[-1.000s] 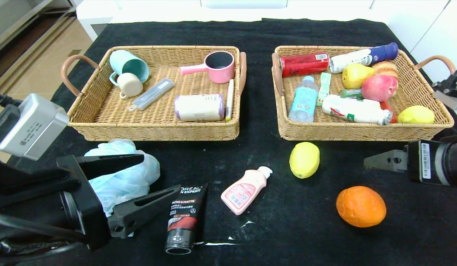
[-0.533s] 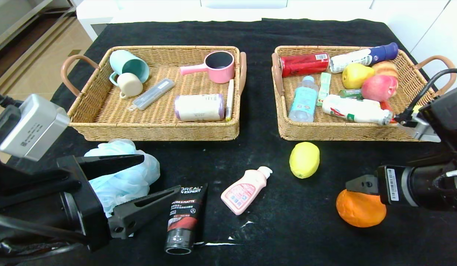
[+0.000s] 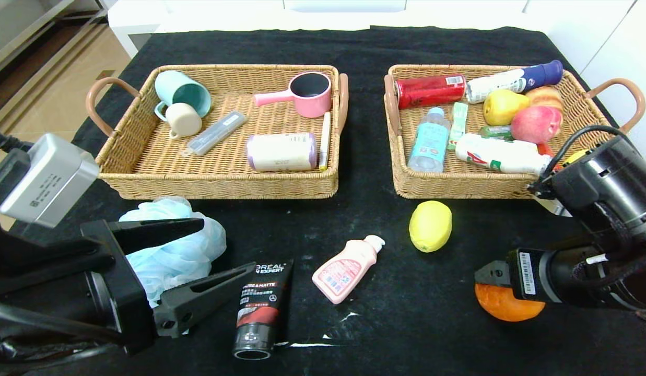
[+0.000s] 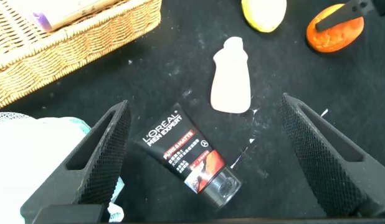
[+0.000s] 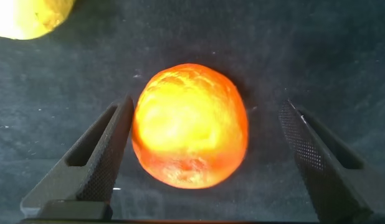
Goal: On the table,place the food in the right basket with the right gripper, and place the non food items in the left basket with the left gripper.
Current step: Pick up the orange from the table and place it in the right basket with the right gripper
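Observation:
An orange (image 3: 503,309) lies on the black table at the front right. My right gripper (image 3: 492,282) is open and low over it; in the right wrist view the orange (image 5: 189,124) sits between the fingers, one finger touching or nearly touching it, the other apart. My left gripper (image 3: 226,246) is open and empty at the front left, above a black L'Oreal tube (image 3: 260,308) that shows in the left wrist view (image 4: 189,158). A pink bottle (image 3: 346,269), a lemon (image 3: 430,225) and a light blue bath puff (image 3: 171,245) also lie on the table.
The left wicker basket (image 3: 218,188) holds cups, a pink pot, a roll and a grey case. The right wicker basket (image 3: 458,190) holds bottles, a red can and fruit. Both stand behind the loose items. The right arm's elbow hangs over the right basket's front corner.
My right gripper has moved down and toward the front onto the orange, now straddling it. The left arm has not moved.

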Tool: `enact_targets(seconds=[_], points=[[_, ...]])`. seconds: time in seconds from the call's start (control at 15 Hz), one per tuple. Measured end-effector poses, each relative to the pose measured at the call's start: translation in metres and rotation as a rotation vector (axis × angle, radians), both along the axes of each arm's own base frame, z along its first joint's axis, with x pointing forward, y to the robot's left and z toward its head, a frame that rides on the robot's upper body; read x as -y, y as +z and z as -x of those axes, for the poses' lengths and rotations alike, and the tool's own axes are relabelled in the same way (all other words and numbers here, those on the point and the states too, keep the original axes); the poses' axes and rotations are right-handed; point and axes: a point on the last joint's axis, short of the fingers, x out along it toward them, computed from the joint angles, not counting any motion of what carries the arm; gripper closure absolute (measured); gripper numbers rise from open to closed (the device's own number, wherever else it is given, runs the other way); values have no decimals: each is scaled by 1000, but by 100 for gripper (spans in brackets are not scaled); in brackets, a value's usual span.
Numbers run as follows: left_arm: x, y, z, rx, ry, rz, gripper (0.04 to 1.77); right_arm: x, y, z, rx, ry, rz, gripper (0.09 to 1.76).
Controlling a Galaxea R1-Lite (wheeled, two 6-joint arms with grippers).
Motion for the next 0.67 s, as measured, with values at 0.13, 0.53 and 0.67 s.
enact_targets(seconds=[0.13,0.53,0.67], points=[[0,0,0,0,0,1,9,-2,-4,-2,-12,-7,2,15],[-1,1,0,4,6,1,9,-6,-12,-8,-35,-10,17,15],[-1,0,0,4,8,0,9,-7,-13,-8,-37,-9,19,15]])
